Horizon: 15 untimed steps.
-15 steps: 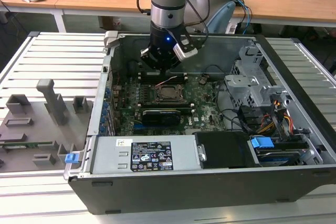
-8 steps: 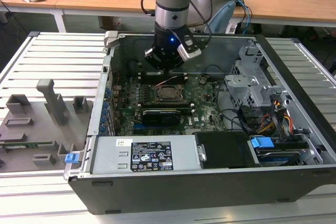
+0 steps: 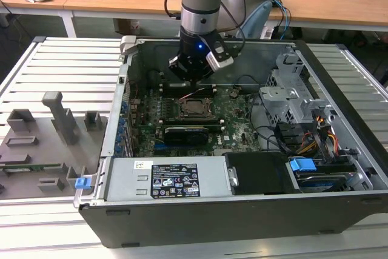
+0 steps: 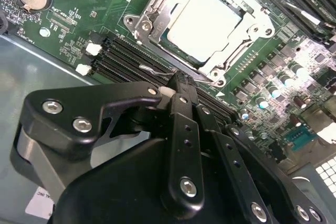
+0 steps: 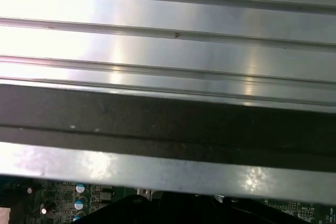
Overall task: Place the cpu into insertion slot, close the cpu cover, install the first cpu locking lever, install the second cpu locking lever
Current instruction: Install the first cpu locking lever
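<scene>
cpu [image 4: 210,19] seated under closed cpu cover [image 4: 247,22], memory slots [image 4: 126,59] alongside, empty jaws pinched together above

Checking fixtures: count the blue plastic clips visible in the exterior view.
2: one small blue plastic clip at the case's front corner, exterior view's left; another larger blue plastic clip by the drive bay, right. Others may be hidden.

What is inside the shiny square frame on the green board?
Inside the cpu cover you can see the cpu, its pale silvery top showing through the cut-out. The insertion slot lies underneath the chip, so it is covered.
</scene>
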Each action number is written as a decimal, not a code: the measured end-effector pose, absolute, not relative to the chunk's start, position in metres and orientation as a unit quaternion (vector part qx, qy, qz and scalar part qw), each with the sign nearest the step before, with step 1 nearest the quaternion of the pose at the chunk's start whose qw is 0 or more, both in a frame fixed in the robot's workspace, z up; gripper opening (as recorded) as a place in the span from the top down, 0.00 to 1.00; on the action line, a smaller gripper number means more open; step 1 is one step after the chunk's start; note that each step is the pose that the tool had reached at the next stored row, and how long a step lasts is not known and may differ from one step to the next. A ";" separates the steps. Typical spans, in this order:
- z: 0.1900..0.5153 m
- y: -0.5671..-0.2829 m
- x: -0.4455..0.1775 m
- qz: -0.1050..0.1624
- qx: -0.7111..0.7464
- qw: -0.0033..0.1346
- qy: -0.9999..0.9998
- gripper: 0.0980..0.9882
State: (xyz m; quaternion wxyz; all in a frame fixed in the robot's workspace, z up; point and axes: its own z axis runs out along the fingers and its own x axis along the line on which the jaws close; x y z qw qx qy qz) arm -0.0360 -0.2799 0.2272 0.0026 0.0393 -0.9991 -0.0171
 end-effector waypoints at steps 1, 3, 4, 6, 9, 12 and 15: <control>0.227 -0.279 -0.035 -0.017 0.039 0.003 -0.999 0.99; 0.227 -0.279 -0.034 -0.017 0.039 0.003 -0.999 0.99; 0.226 -0.278 -0.033 -0.017 0.039 0.003 -0.999 0.99; 0.226 -0.278 -0.031 -0.017 0.039 0.003 -0.999 0.99; 0.224 -0.277 -0.029 -0.017 0.039 0.003 -0.999 0.99; 0.224 -0.277 -0.026 -0.017 0.039 0.003 -0.999 0.99; 0.223 -0.278 -0.025 -0.017 0.037 0.003 -0.999 0.99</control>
